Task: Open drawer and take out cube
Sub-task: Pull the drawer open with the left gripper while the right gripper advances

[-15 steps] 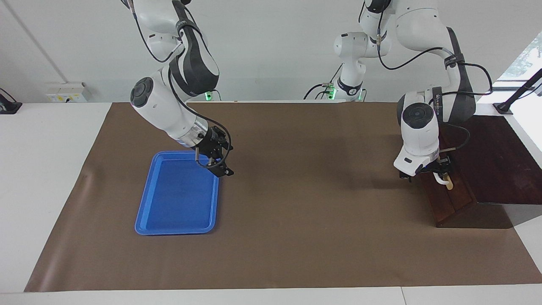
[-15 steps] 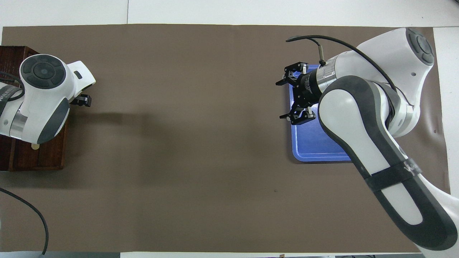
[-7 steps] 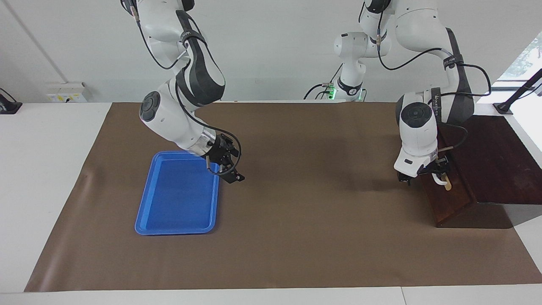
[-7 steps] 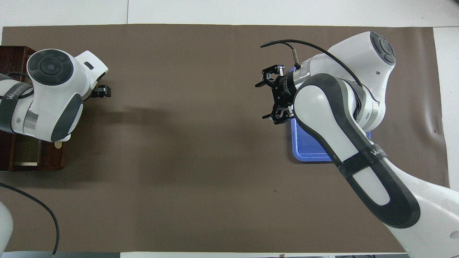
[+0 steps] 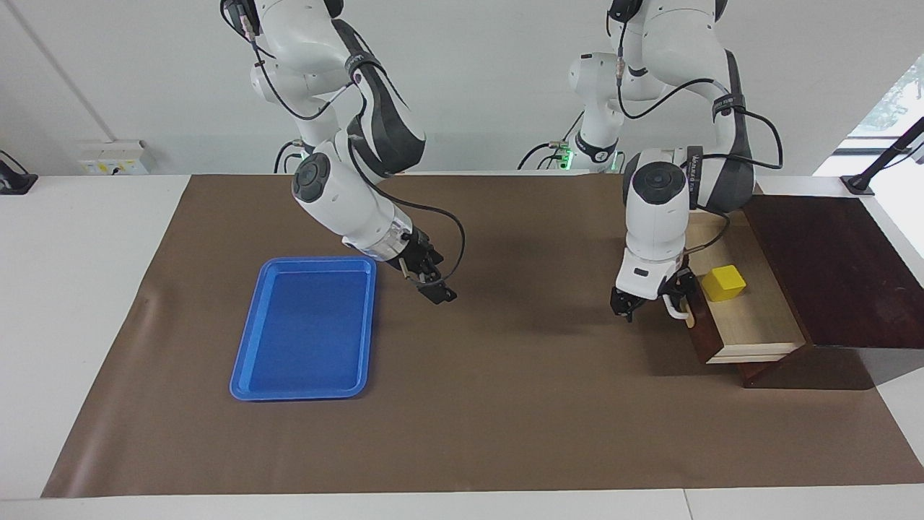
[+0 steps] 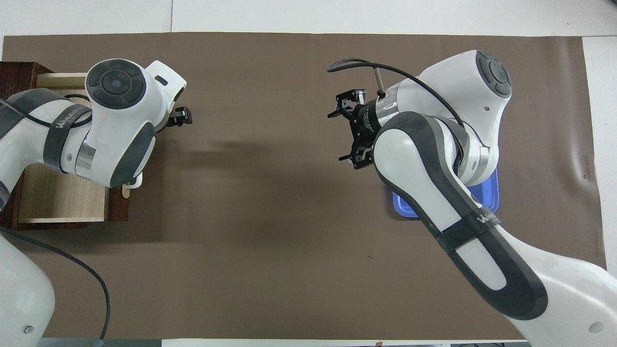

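1. Left gripper. My left gripper (image 5: 653, 300) hangs low in the centre-right of the facing view, directly in front of the drawer (image 5: 754, 325). Its jaws are spread wide. The white bar handle (image 5: 677, 309) sits at the finger closest to the drawer front. I cannot tell whether that finger touches the bar. The jaws are not clamped on it. In the overhead view only one dark fingertip (image 6: 182, 117) shows in the upper left, since the wrist covers everything else.

2. Right gripper. My right gripper (image 5: 437, 282) is near the middle of the facing view, raised over the brown mat (image 5: 534, 419) just beside the blue tray (image 5: 303, 328). The overhead view shows both of its fingers spread wide just above the frame's centre. It holds nothing.

3. Drawer. The drawer stands open at the left arm's end of the table, projecting from the dark wooden cabinet (image 5: 830, 260). Its pale interior is exposed at the right of the facing view and in the left-hand edge of the overhead view.

4. Cube. The cube (image 5: 723, 282) rests on the drawer floor, in the upper part of the drawer as the facing view shows it, near the left gripper but apart from it. In the overhead view my left arm hides it.
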